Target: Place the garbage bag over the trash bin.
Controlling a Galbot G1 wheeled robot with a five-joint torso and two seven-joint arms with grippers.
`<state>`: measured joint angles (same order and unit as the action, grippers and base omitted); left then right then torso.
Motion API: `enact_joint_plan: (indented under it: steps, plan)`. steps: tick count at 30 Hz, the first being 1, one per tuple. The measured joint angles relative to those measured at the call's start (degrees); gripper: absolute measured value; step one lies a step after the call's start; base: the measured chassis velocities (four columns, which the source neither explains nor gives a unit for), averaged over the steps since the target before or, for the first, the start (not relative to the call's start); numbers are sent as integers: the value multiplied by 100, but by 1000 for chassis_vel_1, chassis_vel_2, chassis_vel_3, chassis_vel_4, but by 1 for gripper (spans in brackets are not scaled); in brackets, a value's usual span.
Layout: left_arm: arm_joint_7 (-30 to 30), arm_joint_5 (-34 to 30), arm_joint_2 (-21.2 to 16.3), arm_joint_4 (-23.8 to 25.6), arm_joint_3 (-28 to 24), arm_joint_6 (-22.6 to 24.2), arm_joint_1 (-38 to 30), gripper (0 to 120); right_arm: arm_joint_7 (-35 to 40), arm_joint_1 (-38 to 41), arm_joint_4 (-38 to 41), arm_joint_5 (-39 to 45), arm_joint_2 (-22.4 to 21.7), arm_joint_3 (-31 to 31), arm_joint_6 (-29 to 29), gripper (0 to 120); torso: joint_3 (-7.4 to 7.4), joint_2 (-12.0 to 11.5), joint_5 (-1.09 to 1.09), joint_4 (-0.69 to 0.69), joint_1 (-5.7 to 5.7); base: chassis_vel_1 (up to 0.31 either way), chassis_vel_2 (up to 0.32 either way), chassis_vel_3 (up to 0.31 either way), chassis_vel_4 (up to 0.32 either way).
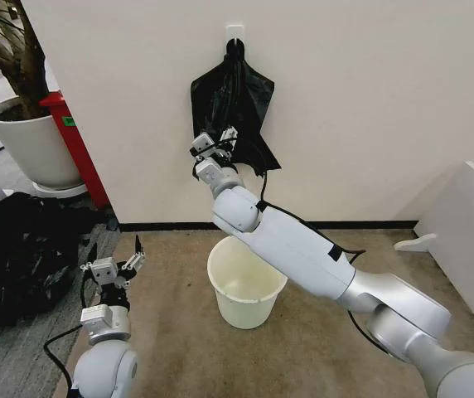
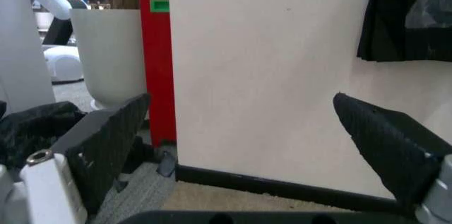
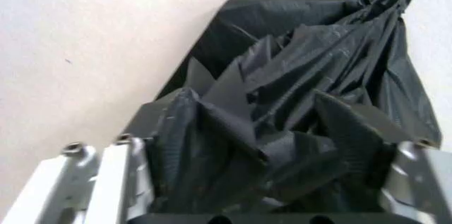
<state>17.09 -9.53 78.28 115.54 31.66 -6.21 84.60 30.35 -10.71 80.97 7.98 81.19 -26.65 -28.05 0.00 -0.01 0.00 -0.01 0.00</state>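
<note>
A flat black bundle of bags (image 1: 235,87) hangs pinched to a point from a white hook on the wall. My right gripper (image 1: 219,141) is raised to its lower left edge. In the right wrist view the gripper (image 3: 261,144) is open, its fingers (image 3: 173,128) wide apart with folds of the bundle (image 3: 297,60) between them. A single garbage bag is hidden within those folds. The cream-white trash bin (image 1: 241,313) stands on the carpet below, under my right arm. My left gripper (image 1: 117,264) is open, low at the left, facing the wall (image 2: 240,144).
A big black plastic heap (image 1: 17,257) lies on the floor at the left. Behind it are a white plant pot (image 1: 30,145) with a tree and a red box (image 1: 75,145) at the wall's corner. A white panel (image 1: 469,232) stands at the right.
</note>
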Motion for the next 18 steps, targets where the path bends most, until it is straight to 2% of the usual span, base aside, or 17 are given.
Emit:
enact_joint_plan:
  steps: [8,11,16,18]
  plan:
    - [0,15,24,20,-2,-1,29,100,62,9,-87,88,13,152,-548,36,0,0,0,1,0,0,0,0,0]
    - [2,16,26,31,6,-3,37,100,95,-24,-82,83,-14,193,-565,31,-1,0,0,1,0,0,0,0,0]
    - [11,-3,-21,47,29,-8,34,100,144,-179,101,84,-258,303,-472,10,-1,1,1,1,0,0,0,0,0]
    - [12,-20,-50,47,30,-8,17,100,153,-231,148,103,-348,364,-400,7,-1,1,0,2,0,0,0,0,0]
